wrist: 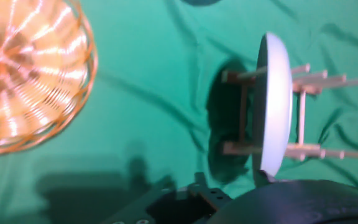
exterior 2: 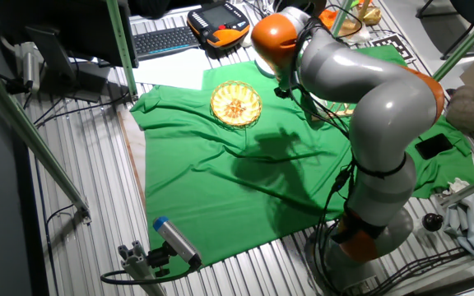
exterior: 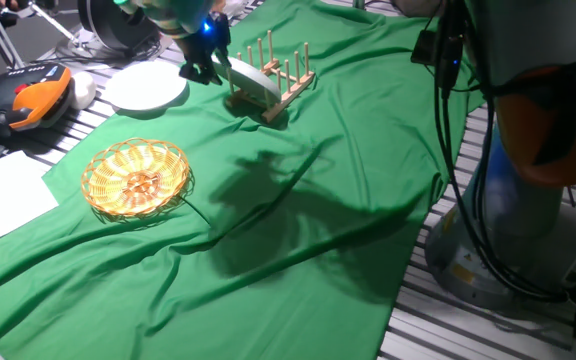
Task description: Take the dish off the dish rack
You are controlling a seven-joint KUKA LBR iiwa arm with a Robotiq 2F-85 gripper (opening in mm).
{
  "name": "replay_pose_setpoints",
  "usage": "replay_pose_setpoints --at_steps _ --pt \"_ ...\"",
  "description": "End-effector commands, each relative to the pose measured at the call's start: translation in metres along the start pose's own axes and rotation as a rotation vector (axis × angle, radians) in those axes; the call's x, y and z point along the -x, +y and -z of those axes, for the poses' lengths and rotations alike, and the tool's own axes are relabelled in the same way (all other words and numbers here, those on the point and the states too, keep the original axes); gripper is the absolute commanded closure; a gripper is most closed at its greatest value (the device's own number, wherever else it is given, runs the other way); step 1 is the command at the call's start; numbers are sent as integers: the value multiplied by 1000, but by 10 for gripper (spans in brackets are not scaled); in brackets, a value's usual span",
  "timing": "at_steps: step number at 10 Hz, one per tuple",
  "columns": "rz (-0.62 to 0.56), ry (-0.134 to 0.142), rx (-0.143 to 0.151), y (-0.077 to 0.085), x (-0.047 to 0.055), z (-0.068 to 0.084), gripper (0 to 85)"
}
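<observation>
The dish (exterior: pixel 253 84) is a pale, white-green plate that stands on edge between the pegs of the small wooden dish rack (exterior: pixel 286 72). My gripper (exterior: pixel 203 72) hangs just left of the dish's rim, at about its height. Its two dark fingers look spread, with nothing between them. In the hand view the dish (wrist: pixel 273 106) shows edge-on at the right, in the rack (wrist: pixel 312 149). Only the dark hand body shows along the bottom edge there. In the other fixed view my arm (exterior 2: pixel 360 82) partly hides the rack, the dish and the gripper.
A round woven wicker basket (exterior: pixel 136 178) lies on the green cloth (exterior: pixel 298 230) in front left of the rack; it also shows in the hand view (wrist: pixel 23 74). A second white plate (exterior: pixel 146 86) lies flat left of the gripper. An orange pendant (exterior: pixel 28 100) lies at the far left.
</observation>
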State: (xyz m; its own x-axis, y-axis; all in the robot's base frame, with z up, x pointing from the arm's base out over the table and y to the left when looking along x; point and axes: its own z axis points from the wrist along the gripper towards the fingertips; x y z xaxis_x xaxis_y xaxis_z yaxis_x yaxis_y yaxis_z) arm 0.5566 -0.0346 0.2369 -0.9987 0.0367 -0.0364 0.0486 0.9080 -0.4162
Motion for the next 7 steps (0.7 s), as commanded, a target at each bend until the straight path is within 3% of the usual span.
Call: replay_pose_setpoints --at_steps 1,5,7 --pt "7 2 13 -9 8 -7 170" --pt "34 -23 22 -27 33 -35 170" --pt "60 -46 43 -37 41 -55 170"
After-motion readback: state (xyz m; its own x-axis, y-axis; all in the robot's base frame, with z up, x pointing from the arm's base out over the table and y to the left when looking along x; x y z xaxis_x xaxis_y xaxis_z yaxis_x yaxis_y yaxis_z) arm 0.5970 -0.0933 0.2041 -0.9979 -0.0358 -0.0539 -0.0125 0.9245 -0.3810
